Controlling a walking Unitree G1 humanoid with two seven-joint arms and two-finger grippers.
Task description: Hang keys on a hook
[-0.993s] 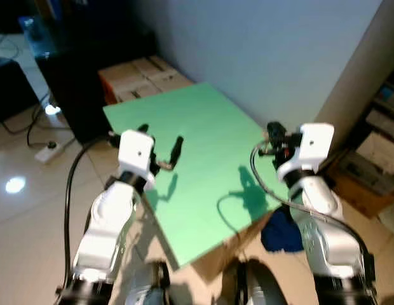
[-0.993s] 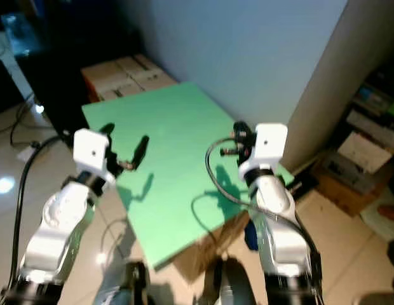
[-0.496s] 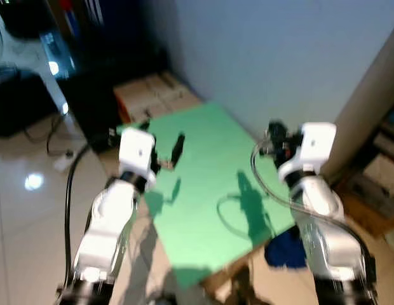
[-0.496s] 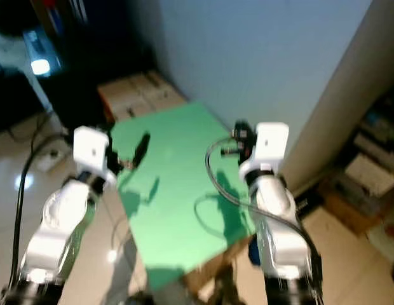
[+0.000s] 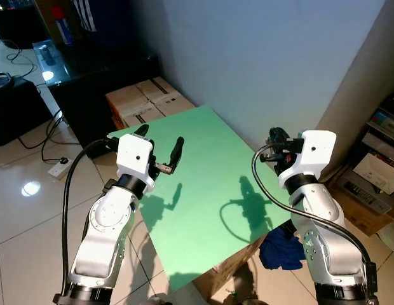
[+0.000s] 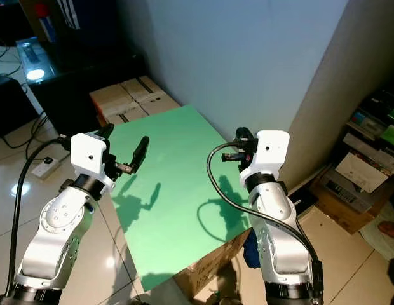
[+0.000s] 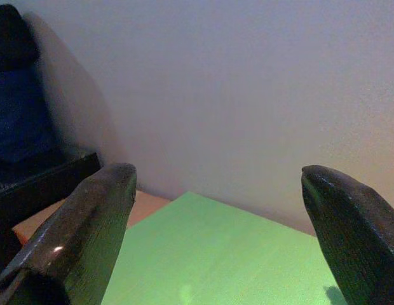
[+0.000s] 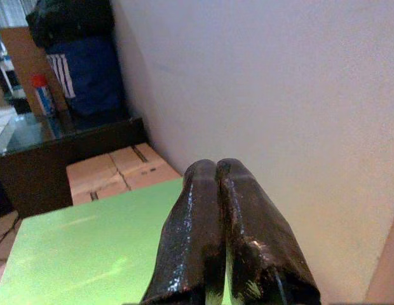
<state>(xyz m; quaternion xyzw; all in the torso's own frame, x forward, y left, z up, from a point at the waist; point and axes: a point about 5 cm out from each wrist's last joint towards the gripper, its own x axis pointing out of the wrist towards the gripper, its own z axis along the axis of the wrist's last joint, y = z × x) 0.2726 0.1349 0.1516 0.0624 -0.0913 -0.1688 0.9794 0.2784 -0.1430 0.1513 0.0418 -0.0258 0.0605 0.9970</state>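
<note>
I see no keys and no hook. A green tabletop [image 5: 203,178] lies bare in front of me against a pale blue wall [image 5: 260,57]. My left gripper [image 5: 160,140] is raised over the table's left side and is open, with its two black fingers [image 7: 89,235] spread wide and nothing between them. My right gripper [image 5: 276,136] is held up over the table's right edge, close to the wall. It is shut, its fingertips [image 8: 216,175] pressed together with nothing visible between them.
Cardboard boxes [image 5: 146,98] sit behind the table on the left, next to a dark glass-topped cabinet [image 5: 76,60]. A power strip [image 5: 60,168] and cables lie on the tiled floor. A blue cloth [image 5: 283,248] lies by the table's right corner. Shelves with boxes [image 5: 375,171] stand at the right.
The camera swung and has settled, so the picture is sharp and shows more of the room at the left. Both arms have moved higher; the grippers are unchanged.
</note>
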